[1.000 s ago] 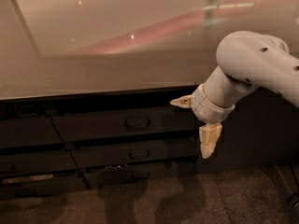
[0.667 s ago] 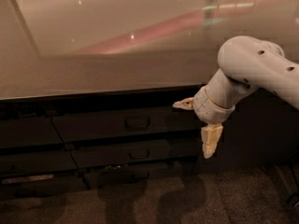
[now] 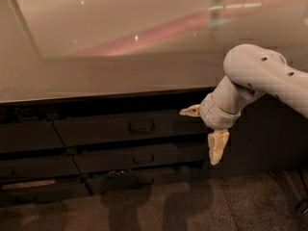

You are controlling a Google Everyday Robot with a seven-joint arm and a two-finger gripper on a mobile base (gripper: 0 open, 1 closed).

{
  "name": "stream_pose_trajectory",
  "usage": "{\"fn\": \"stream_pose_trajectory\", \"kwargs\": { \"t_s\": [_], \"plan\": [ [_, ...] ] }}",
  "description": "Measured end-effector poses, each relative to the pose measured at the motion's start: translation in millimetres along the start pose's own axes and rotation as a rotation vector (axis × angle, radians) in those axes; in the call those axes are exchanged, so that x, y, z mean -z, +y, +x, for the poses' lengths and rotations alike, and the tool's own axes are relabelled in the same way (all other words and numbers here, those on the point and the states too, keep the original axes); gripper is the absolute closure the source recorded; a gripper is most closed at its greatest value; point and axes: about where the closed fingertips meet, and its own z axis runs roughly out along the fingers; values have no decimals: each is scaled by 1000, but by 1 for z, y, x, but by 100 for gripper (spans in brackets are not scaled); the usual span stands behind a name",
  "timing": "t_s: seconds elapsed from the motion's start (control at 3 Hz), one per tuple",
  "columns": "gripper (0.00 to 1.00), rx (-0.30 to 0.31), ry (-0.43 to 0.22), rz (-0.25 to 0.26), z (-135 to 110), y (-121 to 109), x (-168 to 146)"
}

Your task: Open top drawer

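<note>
- Far left, under the counter edge, plain dark panels are stacked one above another, and a pale strip lies along the lowest one.
- A glossy, pale counter runs across the whole upper half of the view. A reddish streak of reflected light crosses it towards the upper right.
- The top drawer sits just beneath the counter's front edge, left of centre to centre. It is the widest and tallest of the dark fronts. Whether it stands out from the cabinet at all cannot be told from this angle.
- Its small dark loop handle sits in the middle of the front, with nothing touching it.
- Below it come two narrower dark drawers, the middle drawer and the bottom drawer, each with a similar small handle.
- The gripper hangs in front of the top drawer's right end, to the right of the handle and apart from it.
- Its jaws are spread wide: one of the cream fingers points down past the middle drawer's right end, and the other points left over the top drawer's upper right corner. Contact with the front cannot be told.
- The white arm comes in from the right edge, bending down to the wrist.
- A dark carpeted floor lies below, with soft shadows on it.
</note>
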Motion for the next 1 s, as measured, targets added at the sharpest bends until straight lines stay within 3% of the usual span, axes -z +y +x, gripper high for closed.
{"fn": "stream_pose_trajectory", "kwargs": {
  "t_s": [0.67, 1.0],
  "plan": [
    [0, 79, 106, 115, -11, 4, 6],
    [0, 79, 106, 115, -11, 4, 6]
  ]
}}
